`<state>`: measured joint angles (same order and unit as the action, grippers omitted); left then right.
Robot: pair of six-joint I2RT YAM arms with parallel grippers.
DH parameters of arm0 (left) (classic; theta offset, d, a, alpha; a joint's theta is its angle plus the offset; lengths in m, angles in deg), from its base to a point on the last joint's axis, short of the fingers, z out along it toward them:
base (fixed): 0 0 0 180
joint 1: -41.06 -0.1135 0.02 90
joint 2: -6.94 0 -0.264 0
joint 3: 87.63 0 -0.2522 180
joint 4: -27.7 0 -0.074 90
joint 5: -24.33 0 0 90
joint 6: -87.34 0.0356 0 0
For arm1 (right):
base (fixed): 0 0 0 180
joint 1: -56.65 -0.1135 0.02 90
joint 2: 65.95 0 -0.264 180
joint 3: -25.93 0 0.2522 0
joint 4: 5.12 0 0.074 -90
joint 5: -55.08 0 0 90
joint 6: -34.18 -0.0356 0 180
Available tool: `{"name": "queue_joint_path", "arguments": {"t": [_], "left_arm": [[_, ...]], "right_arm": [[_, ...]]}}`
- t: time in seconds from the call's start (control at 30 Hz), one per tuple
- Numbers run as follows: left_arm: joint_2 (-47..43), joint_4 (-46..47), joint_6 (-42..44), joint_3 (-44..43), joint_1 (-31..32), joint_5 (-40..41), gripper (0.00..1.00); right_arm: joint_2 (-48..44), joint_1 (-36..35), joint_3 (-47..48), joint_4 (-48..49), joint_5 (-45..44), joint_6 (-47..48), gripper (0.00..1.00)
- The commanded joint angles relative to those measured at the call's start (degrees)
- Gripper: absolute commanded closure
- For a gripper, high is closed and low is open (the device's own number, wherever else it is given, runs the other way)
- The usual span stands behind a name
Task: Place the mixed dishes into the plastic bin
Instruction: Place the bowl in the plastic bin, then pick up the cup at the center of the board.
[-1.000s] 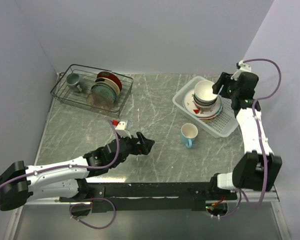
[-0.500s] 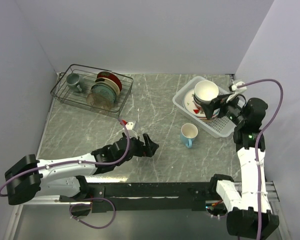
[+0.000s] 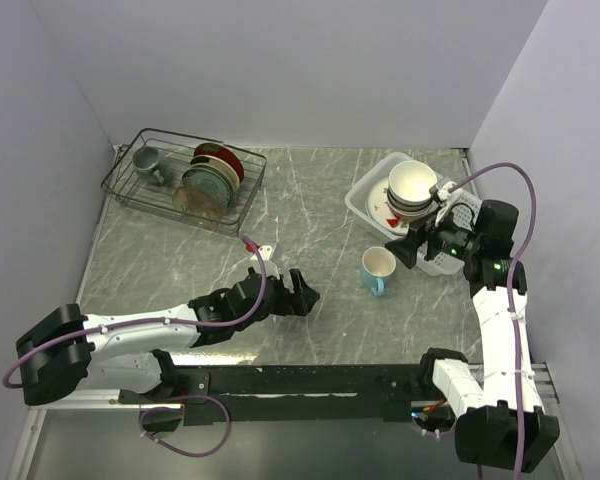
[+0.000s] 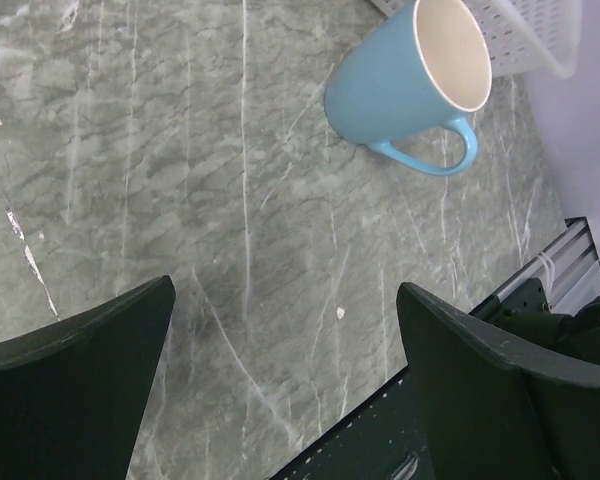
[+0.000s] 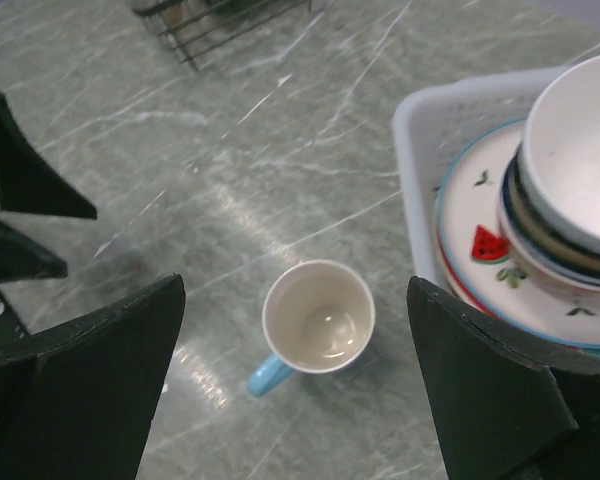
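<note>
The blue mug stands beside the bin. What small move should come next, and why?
Probably lower the right gripper onto the mug. Its jaws are open and, in the wrist view, the mug stands upright between them, outside the bin where other dishes are already stacked. The left gripper is open too, but farther away.
</note>
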<state>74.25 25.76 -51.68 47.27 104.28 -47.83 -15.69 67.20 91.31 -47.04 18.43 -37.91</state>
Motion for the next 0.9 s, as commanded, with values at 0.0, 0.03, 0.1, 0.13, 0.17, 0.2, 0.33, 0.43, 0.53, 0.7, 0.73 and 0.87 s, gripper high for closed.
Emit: {"name": "queue_joint_path", "arguments": {"t": [0.0,0.03,0.1,0.13,0.17,0.2,0.33,0.43,0.53,0.7,0.73,0.87], "left_arm": [[0.4,0.8,-1.6,-2.1,-0.1,-0.6,0.01],[0.5,0.8,-1.7,-2.0,-0.1,-0.6,0.01],[0.5,0.7,-1.8,-1.9,-0.1,-0.6,0.01],[0.6,0.6,-1.9,-1.8,-0.1,-0.5,0.01],[0.5,0.7,-2.0,-1.7,-0.1,-0.5,0.01],[0.5,0.7,-2.0,-1.7,-0.1,-0.5,0.01],[0.6,0.6,-2.3,-1.3,-0.1,-0.6,0.01],[0.5,0.5,-2.4,-1.1,-0.1,-0.5,0.01],[0.5,0.3,-2.4,-0.9,-0.1,-0.4,0.01],[0.4,0.1,-2.7,-0.6,-0.1,-0.4,0.01],[0.2,0.1,-2.8,-0.6,-0.1,-0.4,0.01],[-1.1,-0.7,-3.5,0.4,-0.1,0.2,0.01]], "right_arm": [[0.9,-0.2,-0.5,-5.4,2.9,5.8,0.00],[1.1,-0.3,-0.6,-5.5,2.2,6.2,0.00],[1.6,-0.6,-1.1,-5.9,1.2,6.8,0.00],[1.8,-0.7,-1.3,-6.1,-0.2,7.1,0.00],[2.1,-1.1,-1.5,-6.2,-0.8,7.4,0.00],[2.4,-1.3,-1.6,-6.2,-1.5,7.5,0.00],[3.5,-2.8,-2.0,-6.8,-4.0,8.8,0.00],[4.4,-5.0,-2.3,-7.0,-6.8,10.5,0.00],[5.2,-8.4,-2.8,-7.2,-9.8,12.8,0.00],[7.0,-14.2,-2.9,-6.7,-14.8,16.1,0.00],[7.3,-15.7,-2.8,-6.4,-15.6,16.1,0.00],[10.7,-19.2,-0.5,-5.4,-19.8,14.8,0.00]]}}
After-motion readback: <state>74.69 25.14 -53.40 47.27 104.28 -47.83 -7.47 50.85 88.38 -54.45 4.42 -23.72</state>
